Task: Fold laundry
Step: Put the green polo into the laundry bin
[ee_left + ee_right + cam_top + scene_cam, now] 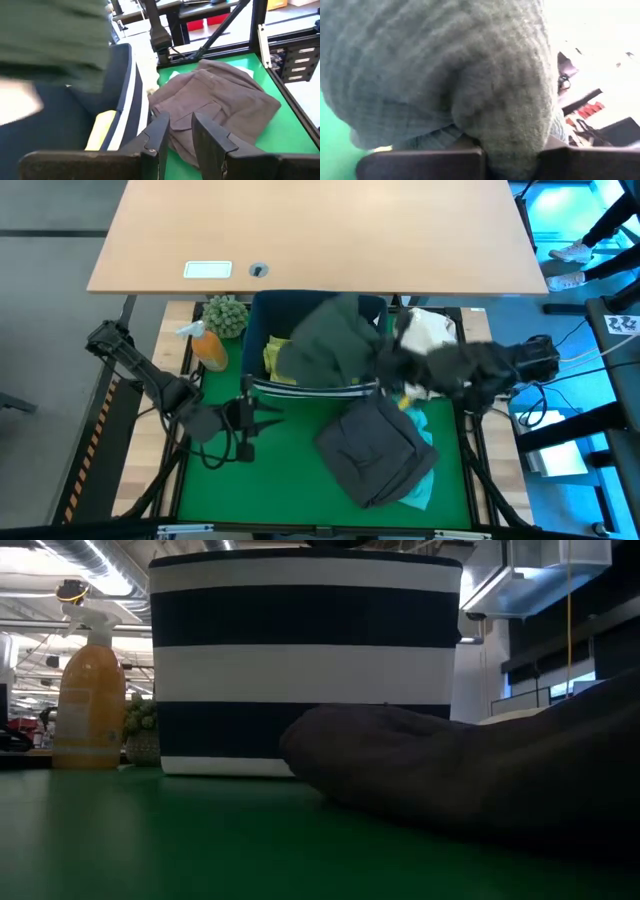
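Left claw (pixel 262 416): hanging well above the green mat (pixel 290 480) on the left part of the desk, right in front of the bin's striped wall; its two dark fingers (pixel 161 137) are standing a narrow gap apart with nothing between them
Right claw (pixel 392 370): reaching in from the right side over the bin's right rim, its fingers pinched shut on the dark olive garment, whose cloth is filling the right wrist view
Dark olive garment (pixel 335 340): hanging bunched from the right claw over the bin and spreading across most of its opening
Charcoal grey garment (pixel 375 448): lying as a rough folded block on the green mat in front of the bin, toward the right, a seam or pocket showing on top in the left wrist view
Turquoise garment (pixel 425 480): peeking out from under the grey garment's right edge, flat on the mat
Yellow-green shirt (pixel 274 358): sitting inside the bin at its left side, partly covered by the olive cloth
Bin (pixel 262 330): navy with a white stripe, standing at the back middle of the mat; in the low view it is filling the background behind the grey garment
Cream cloth bundle (pixel 428 330): resting just beside the bin's right rim
Orange spray bottle (pixel 208 345): standing left of the bin
Small green plant (pixel 226 313): sitting just behind the bottle, near the bin's left corner
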Available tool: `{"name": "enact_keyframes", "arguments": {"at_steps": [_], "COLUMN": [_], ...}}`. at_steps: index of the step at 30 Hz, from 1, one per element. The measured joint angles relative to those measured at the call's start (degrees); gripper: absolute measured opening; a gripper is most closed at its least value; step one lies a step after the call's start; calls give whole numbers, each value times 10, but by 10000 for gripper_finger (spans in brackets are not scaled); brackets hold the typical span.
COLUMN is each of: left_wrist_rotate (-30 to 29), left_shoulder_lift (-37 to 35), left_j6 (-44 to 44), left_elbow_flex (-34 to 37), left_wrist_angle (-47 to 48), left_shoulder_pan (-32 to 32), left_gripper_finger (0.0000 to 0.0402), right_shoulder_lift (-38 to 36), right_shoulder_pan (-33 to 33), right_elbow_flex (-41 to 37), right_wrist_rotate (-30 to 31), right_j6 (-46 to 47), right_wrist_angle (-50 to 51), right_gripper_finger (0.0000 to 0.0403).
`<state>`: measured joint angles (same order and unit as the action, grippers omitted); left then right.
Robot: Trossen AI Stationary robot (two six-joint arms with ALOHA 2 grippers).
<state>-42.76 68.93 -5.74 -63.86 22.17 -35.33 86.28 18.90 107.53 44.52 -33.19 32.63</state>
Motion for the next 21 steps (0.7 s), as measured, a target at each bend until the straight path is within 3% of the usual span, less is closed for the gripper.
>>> {"name": "enact_keyframes", "arguments": {"at_steps": [11,21], "left_wrist_rotate": [1,2], "left_shoulder_lift": [0,0], "left_j6": [-1,-1], "left_elbow_flex": [0,0], "left_wrist_angle": [5,20], "left_shoulder_pan": [-11,-11], "left_gripper_finger": [77,77], "right_shoulder_lift": [58,164], "right_shoulder_pan": [-218,-269], "right_elbow_flex": [-1,-1], "right_wrist_rotate": [-113,-106], "right_j6": [-1,-3], "right_wrist_angle": [11,52], "right_gripper_finger": [33,33]}}
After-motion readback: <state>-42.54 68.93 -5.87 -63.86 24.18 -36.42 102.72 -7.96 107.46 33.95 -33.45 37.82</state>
